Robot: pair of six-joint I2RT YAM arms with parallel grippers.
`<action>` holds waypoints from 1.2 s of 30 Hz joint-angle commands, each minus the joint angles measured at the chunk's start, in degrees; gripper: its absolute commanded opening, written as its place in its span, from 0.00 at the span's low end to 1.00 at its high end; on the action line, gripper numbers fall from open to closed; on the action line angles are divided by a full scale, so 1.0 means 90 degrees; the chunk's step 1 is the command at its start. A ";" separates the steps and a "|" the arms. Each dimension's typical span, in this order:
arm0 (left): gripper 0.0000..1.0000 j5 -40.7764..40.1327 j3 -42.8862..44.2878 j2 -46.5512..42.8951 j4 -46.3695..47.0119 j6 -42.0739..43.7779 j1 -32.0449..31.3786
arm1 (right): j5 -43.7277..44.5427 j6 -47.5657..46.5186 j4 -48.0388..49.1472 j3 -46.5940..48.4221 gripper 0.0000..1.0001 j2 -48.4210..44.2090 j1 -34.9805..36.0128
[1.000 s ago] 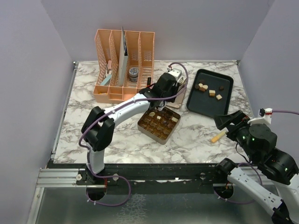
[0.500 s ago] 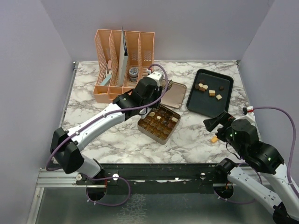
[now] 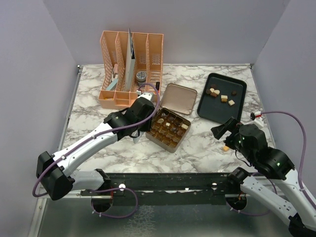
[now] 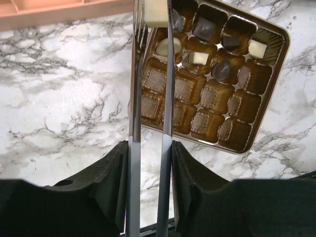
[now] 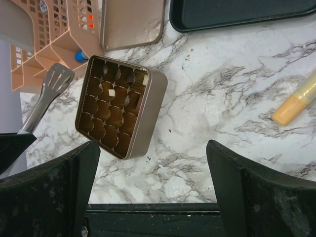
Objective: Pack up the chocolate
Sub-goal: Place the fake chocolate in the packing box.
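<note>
Marble desk (image 3: 98, 106) carries a peach file organizer (image 3: 131, 69) back left, gold tin (image 3: 159, 141) centre, lid (image 3: 178, 97) just behind it, black tray (image 3: 212, 111) back right, orange-yellow stick (image 5: 298, 101) front right.

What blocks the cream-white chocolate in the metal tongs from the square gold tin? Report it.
Nothing visible. The left gripper holds metal tongs pinching the cream-white chocolate piece near the open square gold tin's corner; its flat lid lies aside, empty cells exposed.

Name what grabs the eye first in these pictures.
The square gold tin sits mid-table, its cells partly filled with chocolate. The left gripper holds metal tongs at its edge, a cream-white piece between their tips. More pieces lie on the black tray back right.
</note>
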 commanded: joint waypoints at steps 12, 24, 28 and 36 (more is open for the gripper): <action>0.29 0.0452 -0.0424 -0.0511 -0.0719 -0.0733 0.0008 | -0.0195 0.0095 0.0183 -0.0276 0.94 -0.0054 -0.0021; 0.30 0.0736 -0.0384 -0.0754 -0.1022 -0.0826 0.0008 | -0.0309 0.0162 0.0250 -0.0390 0.94 -0.0095 -0.0021; 0.32 0.0688 -0.0417 -0.0772 -0.1090 -0.0832 0.0011 | -0.0271 0.0160 0.0239 -0.0353 0.94 -0.0156 -0.0021; 0.37 0.0707 -0.0417 -0.0764 -0.1084 -0.0832 0.0010 | -0.0271 0.0176 0.0175 -0.0395 0.94 -0.0247 -0.0021</action>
